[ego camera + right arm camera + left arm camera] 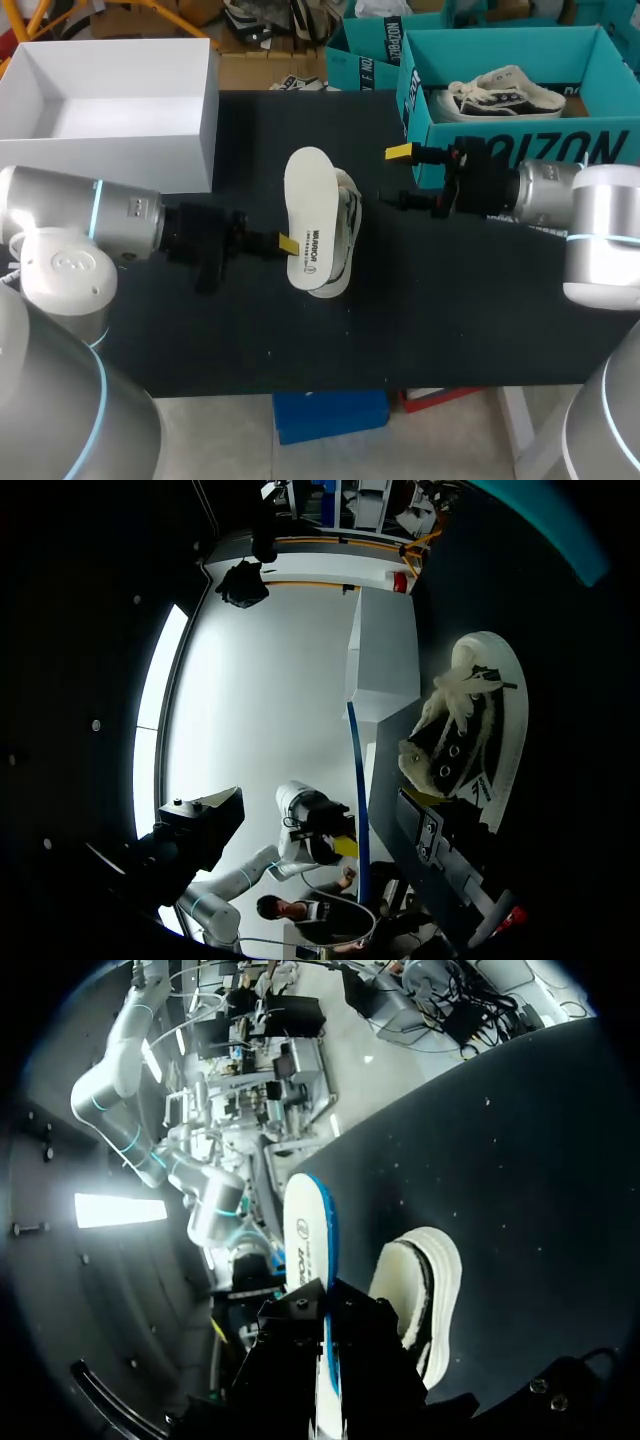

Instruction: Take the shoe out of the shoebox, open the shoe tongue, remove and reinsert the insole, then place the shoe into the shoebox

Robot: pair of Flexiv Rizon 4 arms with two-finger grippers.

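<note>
The left gripper pinches the long white foam insole between its two fingers. It holds the insole out of the shoe, above it. I cannot tell if the two touch. The black and white lace-up shoe is on the black table, near the middle. It stands on its sole, with the laces facing up. The right gripper is near the shoe, with its fingers spread wide and nothing between them.

I think the job now is to put the insole back in. To do it well, the right gripper should first hold the shoe so it cannot slide, and keep the tongue pulled back. Then the left gripper should tip the toe end of the insole into the hole first. It should push slowly toward the toe. Foam bends, so a hard push could fold it.
</note>
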